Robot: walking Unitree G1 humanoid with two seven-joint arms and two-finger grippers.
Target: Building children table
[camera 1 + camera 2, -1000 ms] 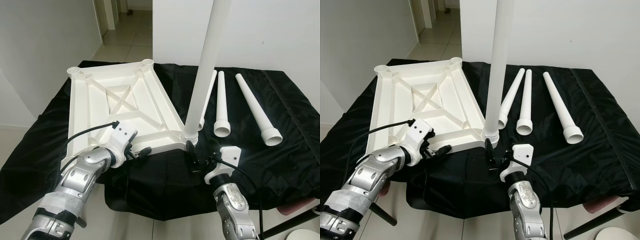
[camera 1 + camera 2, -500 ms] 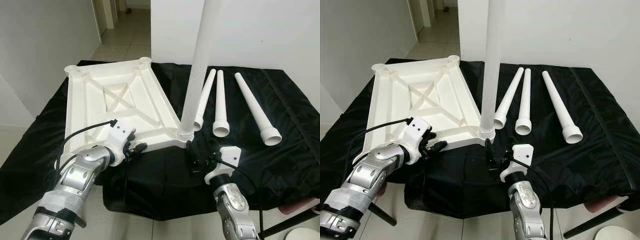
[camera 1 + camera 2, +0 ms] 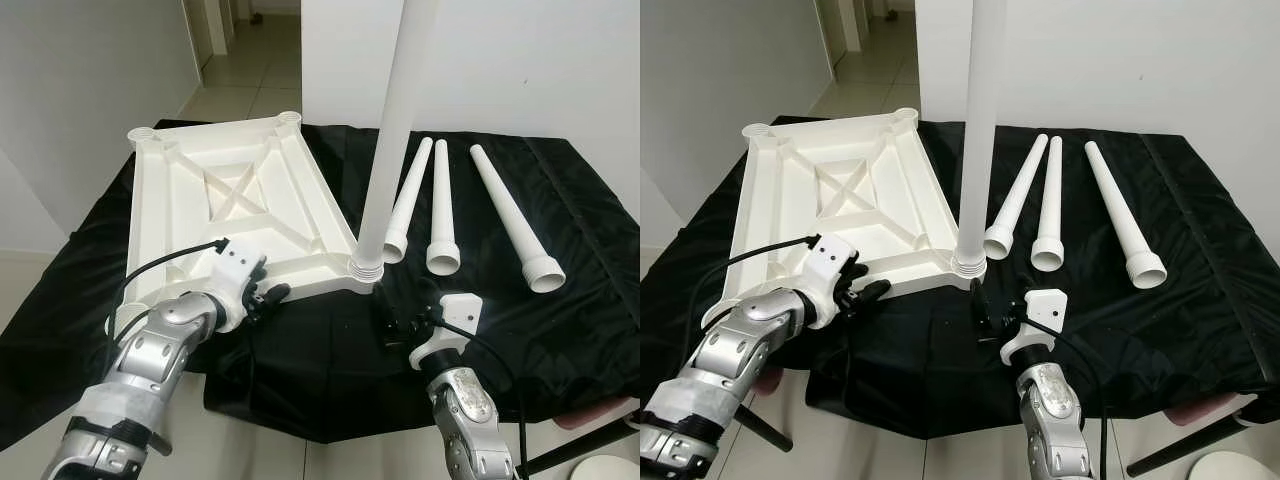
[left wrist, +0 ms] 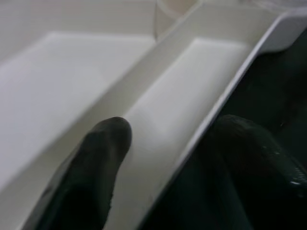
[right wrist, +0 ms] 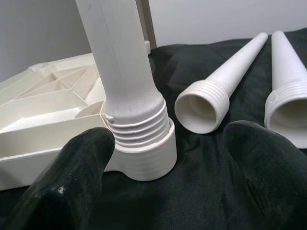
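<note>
The white tabletop (image 3: 240,190) lies upside down on the black cloth, ribs facing up. One white leg (image 3: 390,130) stands upright in its near right corner socket (image 3: 364,270). My left gripper (image 3: 268,295) is at the tabletop's near edge, open; its fingers (image 4: 96,163) straddle the rim (image 4: 192,143), one inside and one outside. My right gripper (image 3: 395,320) is open just in front of the standing leg (image 5: 124,72), one finger to each side of the threaded base, without touching it. Three loose legs (image 3: 441,215) lie side by side to the right.
The black cloth (image 3: 330,370) covers the whole table and hangs over its near edge. A white wall stands close behind, and a tiled corridor (image 3: 250,80) opens at the far left. A pink object (image 3: 600,410) and a white round one (image 3: 610,470) sit low at the right.
The tabletop and its standing leg have slid to the left, and the leg now leans less to the right. My left gripper moved left along with the rim. The right gripper stayed put.
</note>
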